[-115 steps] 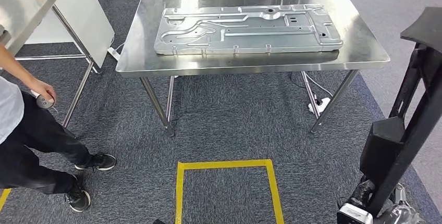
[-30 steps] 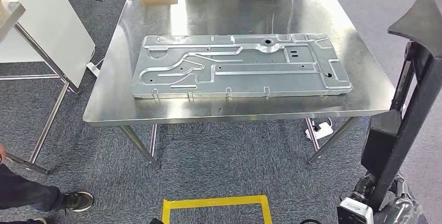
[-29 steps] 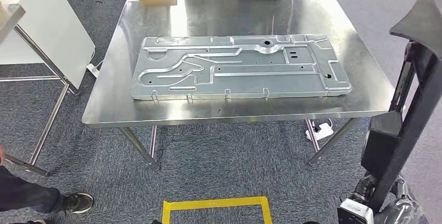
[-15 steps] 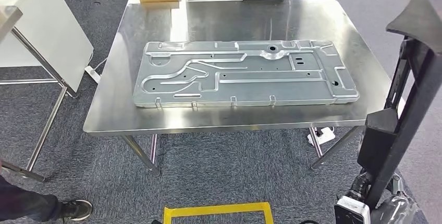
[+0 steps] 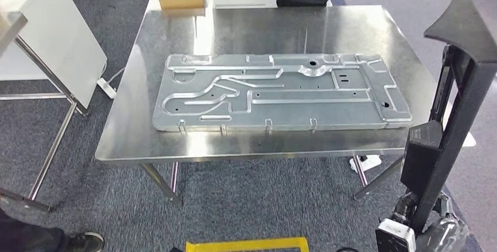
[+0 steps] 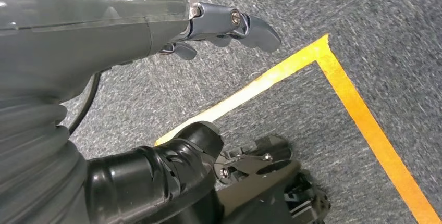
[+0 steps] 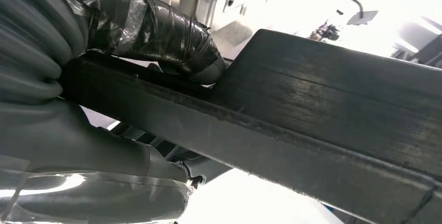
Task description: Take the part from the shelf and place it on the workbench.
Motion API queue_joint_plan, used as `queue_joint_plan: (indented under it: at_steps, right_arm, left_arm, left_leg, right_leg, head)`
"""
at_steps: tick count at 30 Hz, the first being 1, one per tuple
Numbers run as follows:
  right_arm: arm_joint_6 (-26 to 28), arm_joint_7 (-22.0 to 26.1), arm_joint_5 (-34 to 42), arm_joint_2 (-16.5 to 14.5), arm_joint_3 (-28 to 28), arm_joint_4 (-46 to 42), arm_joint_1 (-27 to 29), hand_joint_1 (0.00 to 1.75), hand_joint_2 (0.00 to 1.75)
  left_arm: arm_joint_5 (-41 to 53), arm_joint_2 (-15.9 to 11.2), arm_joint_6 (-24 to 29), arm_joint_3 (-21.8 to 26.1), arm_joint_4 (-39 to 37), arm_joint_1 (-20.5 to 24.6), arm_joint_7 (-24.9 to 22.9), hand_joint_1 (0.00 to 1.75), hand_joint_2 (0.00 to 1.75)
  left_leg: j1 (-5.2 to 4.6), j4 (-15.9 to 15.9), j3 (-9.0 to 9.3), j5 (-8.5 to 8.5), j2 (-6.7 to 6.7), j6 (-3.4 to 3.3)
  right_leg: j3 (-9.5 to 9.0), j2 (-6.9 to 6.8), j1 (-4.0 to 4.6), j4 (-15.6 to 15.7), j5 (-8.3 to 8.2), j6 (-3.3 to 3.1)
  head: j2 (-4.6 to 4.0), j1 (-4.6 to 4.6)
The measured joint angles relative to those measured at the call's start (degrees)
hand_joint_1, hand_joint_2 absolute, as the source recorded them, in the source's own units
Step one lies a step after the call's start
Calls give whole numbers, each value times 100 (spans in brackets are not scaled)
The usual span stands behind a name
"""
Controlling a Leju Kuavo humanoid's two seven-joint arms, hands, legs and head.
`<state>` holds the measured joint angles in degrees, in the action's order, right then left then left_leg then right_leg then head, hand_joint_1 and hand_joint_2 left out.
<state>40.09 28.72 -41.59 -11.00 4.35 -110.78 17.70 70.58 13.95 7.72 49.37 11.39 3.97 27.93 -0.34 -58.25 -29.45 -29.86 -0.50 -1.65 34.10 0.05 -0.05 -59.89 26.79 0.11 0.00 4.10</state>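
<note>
The right hand [image 7: 130,130] holds a long black part [image 7: 323,125] — its taped thumb [image 7: 156,31] presses on one flat side.

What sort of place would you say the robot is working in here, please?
Probably an industrial workshop or robot test floor: a stainless steel workbench carries a large stamped sheet-metal panel, yellow floor tape marks a standing spot on the grey carpet, and the right hand grips a black part.

R hand [image 7: 156,41] grips black part [image 7: 333,125]; L hand [image 6: 156,21] hangs, fingers loosely apart, holding nothing.
</note>
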Motion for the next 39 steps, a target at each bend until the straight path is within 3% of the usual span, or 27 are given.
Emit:
queue_joint_plan:
  at_steps: [4, 6, 8, 9, 10, 11, 13, 14, 15, 19, 20, 23, 24, 27, 33, 37, 39]
  right_arm:
    - [0, -6, 2, 10, 0, 2, -6, 175, 175]
    - [1, -11, -2, 19, -1, 5, -34, 175, 175]
    - [1, -15, -14, 21, -2, 13, -61, 175, 175]
    - [1, -18, -22, 21, -2, 19, -63, 175, 175]
    - [1, -22, -31, 23, -2, 26, -64, 175, 175]
    - [0, -27, -40, 28, -2, 32, -67, 175, 175]
    - [0, -39, -61, 44, -2, 45, -81, 175, 175]
    - [0, -44, -77, 54, -3, 49, -96, 175, 175]
    - [0, -51, -98, 65, -4, 52, -118, 175, 175]
    - [0, -95, -164, 131, -25, 55, -209, 175, 175]
    - [0, -109, -167, 154, -28, 56, -228, 175, 175]
    - [0, -174, -192, 216, -51, 66, -294, 175, 175]
    - [0, -202, -211, 238, -65, 70, -315, 175, 175]
    - [0, -281, -257, 316, -97, 89, -375, 175, 175]
    - [0, -383, -346, 448, -101, 116, -497, 175, 175]
    - [0, -450, -478, 543, -102, 145, -626, 175, 175]
    - [0, -472, -493, 578, -103, 162, -669, 175, 175]
  left_arm:
    - [0, 0, 0, -5, 1, 13, -8, 0, 175]
    - [4, -2, 3, -11, 2, 27, -10, 0, 175]
    - [9, -4, 7, -17, 2, 19, -13, 0, 175]
    - [11, -7, 7, -20, 2, 9, -14, 0, 175]
    - [14, -11, 7, -23, 2, 1, -15, 0, 175]
    - [19, -16, 7, -26, 2, -1, -15, 0, 175]
    - [27, -25, 4, -37, 2, 4, -14, 0, 175]
    - [32, -26, 1, -45, 1, 13, -13, 0, 175]
    - [36, -27, -2, -55, 1, 20, -13, 0, 175]
    - [48, -35, 5, -80, 0, 26, -26, 0, 175]
    - [48, -35, 15, -83, 0, 29, -43, 0, 175]
    - [50, -28, 37, -90, 0, 43, -119, 0, 175]
    - [54, -27, 38, -91, 0, 45, -142, 0, 175]
    - [89, -26, 78, -95, 0, 51, -216, 0, 175]
    - [177, -20, 171, -112, 0, 61, -315, 0, 175]
    - [221, -21, 173, -140, 0, 77, -319, 0, 175]
    - [223, -20, 173, -147, 0, 83, -320, 0, 175]
  left_leg:
    - [-8, 24, 30, -17, 7, 28]
    - [12, -576, -253, -308, 14, 105]
    - [61, -1503, -788, -636, 17, 183]
    - [79, -1683, -945, -615, 18, 203]
    - [96, -1650, -1002, -470, 18, 222]
    - [112, -1390, -940, -219, 19, 237]
    - [121, -614, -658, 251, 21, 252]
    - [116, -343, -535, 350, 19, 231]
    - [104, -202, -469, 356, 17, 202]
    - [80, -128, -408, 302, 7, 41]
    - [82, -115, -385, 300, 4, 19]
    - [48, -106, -342, 271, -2, 2]
    - [37, -102, -339, 266, -1, -7]
    - [24, -103, -348, 255, 5, -25]
    - [15, -104, -351, 247, 11, -41]
    - [15, -106, -343, 247, 14, -41]
    - [16, -106, -336, 248, 14, -41]
  right_leg:
    - [-23, 8, -24, 37, 6, -20]
    - [-127, -6, -70, 130, 31, -71]
    - [-230, -24, -93, 179, 82, -111]
    - [-256, -21, -98, 176, 109, -107]
    - [-291, -16, -107, 168, 143, -95]
    - [-336, -9, -121, 155, 185, -74]
    - [-418, -1, -136, 116, 289, -1]
    - [-437, 2, -134, 99, 330, 42]
    - [-442, 4, -128, 92, 359, 83]
    - [-477, 0, -138, 85, 413, 197]
    - [-476, 2, -131, 63, 375, 170]
    - [-505, 5, -113, 78, 302, -79]
    - [-527, 2, -116, 103, 331, -129]
    - [-547, -1, -121, 164, 344, -141]
    - [-576, -7, -126, 237, 368, -61]
    - [-588, -8, -136, 253, 368, 114]
    - [-593, -11, -137, 255, 369, 154]
  head:
    - [1, 1]
    - [1, -13]
    - [0, -24]
    - [0, -26]
    - [0, -25]
    - [0, -26]
    - [0, -26]
    - [0, -26]
    - [0, -22]
    - [0, -19]
    - [0, -15]
    - [0, -11]
    - [0, -11]
    - [0, -11]
    - [0, -11]
    - [0, -13]
    - [0, -13]
